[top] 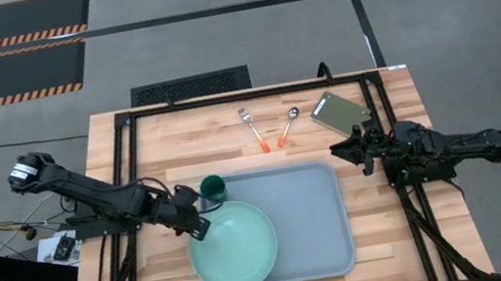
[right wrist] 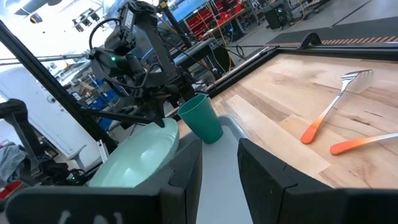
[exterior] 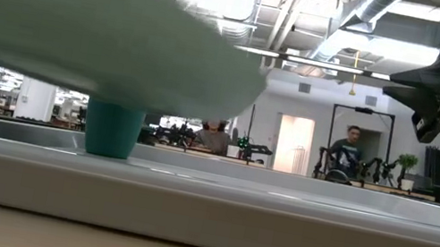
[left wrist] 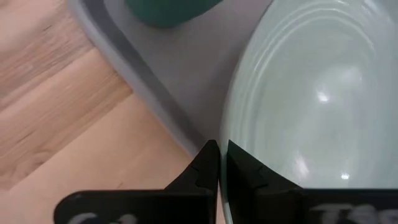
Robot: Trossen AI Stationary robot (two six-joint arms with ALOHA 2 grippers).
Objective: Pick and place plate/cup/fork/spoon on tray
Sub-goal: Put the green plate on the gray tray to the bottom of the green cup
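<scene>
The mint-green plate (top: 234, 247) hangs over the near left part of the pale blue-grey tray (top: 313, 213), reaching out past the tray's left rim. My left gripper (top: 199, 227) is shut on its edge. The dark teal cup (top: 213, 188) stands upright in the tray's far left corner. On the wood beyond the tray lie the fork (top: 252, 128) and the spoon (top: 287, 127), both with orange handles. My right gripper (top: 348, 150) waits open at the tray's far right corner, with nothing between its fingers. My left gripper pinches the plate's rim (left wrist: 225, 134) on the plate's far left side, one finger on the inner face and one on the outer. The fingers slant down from the table's left. The plate (exterior: 84, 18) is tilted and shows above the tray's rim in the low view.
A small green-grey flat rectangle (top: 340, 112) lies at the far right, just beyond my right gripper. The tray's middle and right side are bare. A black frame (top: 253, 93) runs along the table's far edge and down both sides.
</scene>
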